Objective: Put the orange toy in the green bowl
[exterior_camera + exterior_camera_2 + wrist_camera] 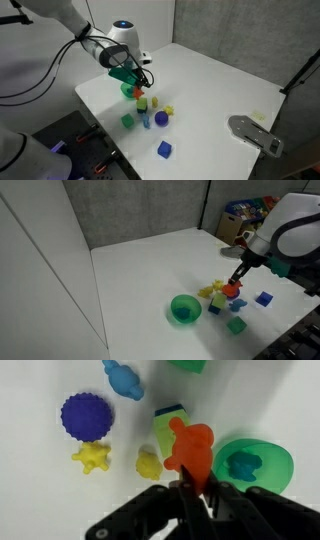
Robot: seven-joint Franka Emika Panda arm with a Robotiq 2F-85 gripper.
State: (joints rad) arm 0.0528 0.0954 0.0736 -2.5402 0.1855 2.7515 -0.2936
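In an exterior view the claw [130, 84] hangs over the toy cluster near the left corner of the worktop [230, 85]. It is closed around the orange toy [127, 91], which looks lifted clear of the surface. A yellow-green block [142, 103] and a blue cube [128, 120] stand just below, so a slip here would land the toy among them (and probably knock one aside). In an exterior view the green bowl [176, 316] sits toward the worktop's front edge, apart from the claw, with yellow toys [210, 290] between the two. The carry has to cross that gap, and a low pass could sweep those toys or shove the light-looking bowl toward the edge. In the wrist view the fingers [216, 498] pinch only the toy's lower end, and most of its body sticks out past the tips. I judge that hold shallow, so a jolt could swing or shed the toy. The bowl lies off to the side there, not under the toy, and a blue-green toy [243, 463] already sits inside it. A release too early would miss the bowl, and one from height might bounce out.
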